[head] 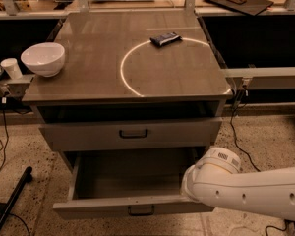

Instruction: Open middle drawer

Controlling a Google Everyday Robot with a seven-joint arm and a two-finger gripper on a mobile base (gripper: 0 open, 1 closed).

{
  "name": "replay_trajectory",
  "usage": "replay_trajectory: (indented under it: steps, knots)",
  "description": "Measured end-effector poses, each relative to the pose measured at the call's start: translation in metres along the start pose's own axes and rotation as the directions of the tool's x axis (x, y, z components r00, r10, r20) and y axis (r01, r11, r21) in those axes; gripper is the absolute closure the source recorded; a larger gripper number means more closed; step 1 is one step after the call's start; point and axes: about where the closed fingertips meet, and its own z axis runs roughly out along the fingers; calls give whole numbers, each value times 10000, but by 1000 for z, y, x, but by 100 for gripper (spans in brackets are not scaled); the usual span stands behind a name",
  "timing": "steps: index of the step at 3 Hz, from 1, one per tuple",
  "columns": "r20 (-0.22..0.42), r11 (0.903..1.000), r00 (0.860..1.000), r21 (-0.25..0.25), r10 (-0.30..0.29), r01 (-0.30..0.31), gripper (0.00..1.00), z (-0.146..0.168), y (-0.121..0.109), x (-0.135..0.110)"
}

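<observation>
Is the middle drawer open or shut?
Open. The middle drawer is pulled far out, so you can see inside it. The claw is at its front corner.

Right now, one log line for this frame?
middle drawer: pulled out | gripper: at its front right corner | white bowl: on cabinet top, left edge

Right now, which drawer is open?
The lower drawer, pulled out, box showing; the upper drawer is shut. The gripper is hidden behind the arm at the open drawer's front.
</observation>
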Motion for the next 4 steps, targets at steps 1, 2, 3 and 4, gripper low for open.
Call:
replay_trajectory:
  steps: [1, 2, 3, 4]
  knots:
    - [0, 10000, 10000, 0, 0, 0, 58, 0, 0, 0]
    - [0, 10000, 10000, 0, 0, 0, 35, 0, 0, 0]
    - [0, 10000, 10000, 1, 0, 0, 11, 0, 0, 0]
    - [1, 10000, 10000, 4, -2, 2, 0, 0, 0, 0]
